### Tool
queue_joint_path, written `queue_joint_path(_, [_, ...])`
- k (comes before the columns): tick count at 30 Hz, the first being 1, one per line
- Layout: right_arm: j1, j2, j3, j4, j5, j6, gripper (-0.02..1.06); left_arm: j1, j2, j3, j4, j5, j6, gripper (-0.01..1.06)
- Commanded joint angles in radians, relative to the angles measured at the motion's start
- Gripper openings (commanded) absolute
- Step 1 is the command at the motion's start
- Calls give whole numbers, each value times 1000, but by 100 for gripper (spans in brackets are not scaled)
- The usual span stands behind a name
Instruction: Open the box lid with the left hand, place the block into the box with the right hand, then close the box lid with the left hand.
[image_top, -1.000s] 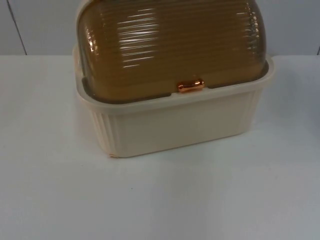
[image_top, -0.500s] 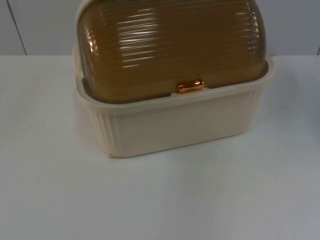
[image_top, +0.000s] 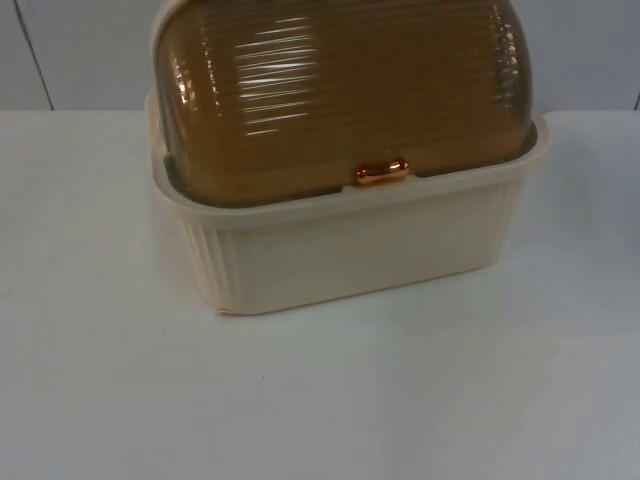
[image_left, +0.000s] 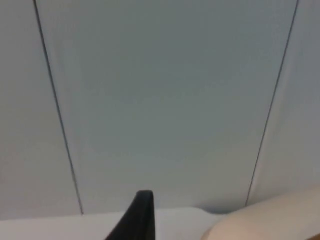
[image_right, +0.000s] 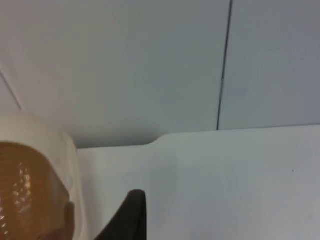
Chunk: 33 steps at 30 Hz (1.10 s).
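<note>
The left gripper (image_left: 142, 220) is near the wall (image_left: 160, 100), and the right gripper (image_right: 131, 215) is beside the box (image_top: 350, 240); I cannot tell their state. The box sits on the table (image_top: 320, 400), its brown lid (image_top: 340, 90) shut, latch (image_top: 381, 172) in front.

Cream box (image_top: 350, 255) with vertical ribbing on its walls; amber translucent lid (image_top: 340, 90) ridged in horizontal lines, copper-orange latch (image_top: 381, 172); white table (image_top: 320, 400); grey partition wall (image_top: 80, 50)
</note>
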Motion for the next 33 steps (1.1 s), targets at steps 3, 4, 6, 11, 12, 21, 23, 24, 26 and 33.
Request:
queue_joint_path(3, [-12,-25,5,0,-19,11,105,-41,99,-142,63,189,37,105])
queue_joint_path(4, [-12,-32,5,0,-19,11,105,-50,118,-166,65,206,67,105])
queue_joint_path(6, [-12,-52,5,-9,-19,16,105,-60,125,-181,51,202,67,105])
queue_joint_path(11, [-12,-96,5,-63,-1,21,105,-60,123,-180,76,219,67,105])
queue_joint_path(12, [-12,-124,5,-71,3,21,105,-58,123,-180,87,231,56,105])
queue_joint_path(21, [-12,-259,3,-71,-13,65,105,-58,123,-180,85,221,-18,105])
queue_joint_path(23, [-12,-273,3,-71,-11,97,105,-58,123,-180,85,243,-45,105])
queue_joint_path(24, [-12,-286,3,-71,1,132,105,-58,123,-180,92,265,-46,105])
queue_joint_path(26, [-12,-302,3,-81,48,148,105,-58,121,-169,111,268,-46,105])
queue_joint_path(33, [-12,-364,61,-85,178,114,105,-58,11,2,164,153,-46,105])
